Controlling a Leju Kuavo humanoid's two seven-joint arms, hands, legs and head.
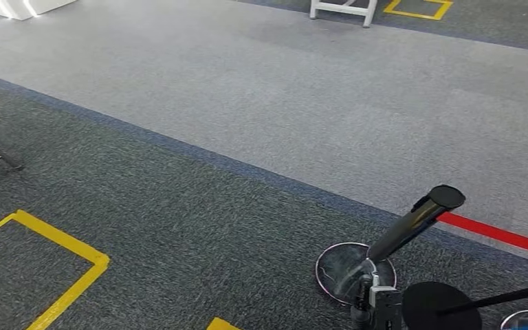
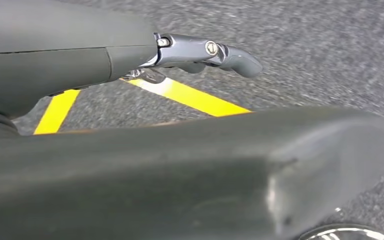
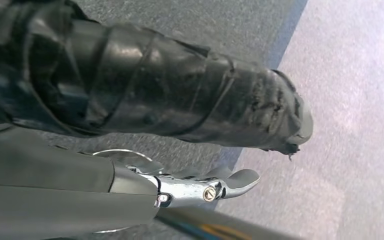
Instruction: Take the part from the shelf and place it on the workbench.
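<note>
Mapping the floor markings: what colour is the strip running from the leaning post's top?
Red; the strip shows best in the head view, right of the post.

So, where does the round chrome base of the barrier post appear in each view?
Head view: the chrome base is low, right of centre, under the black post.
Left wrist view: a shiny rim at the picture's edge; I cannot tell whether it is the same base.
Right wrist view: its curved rim lies on dark carpet.
Shared landmark, head and right wrist views: the bluish border strip between the carpets.
</note>
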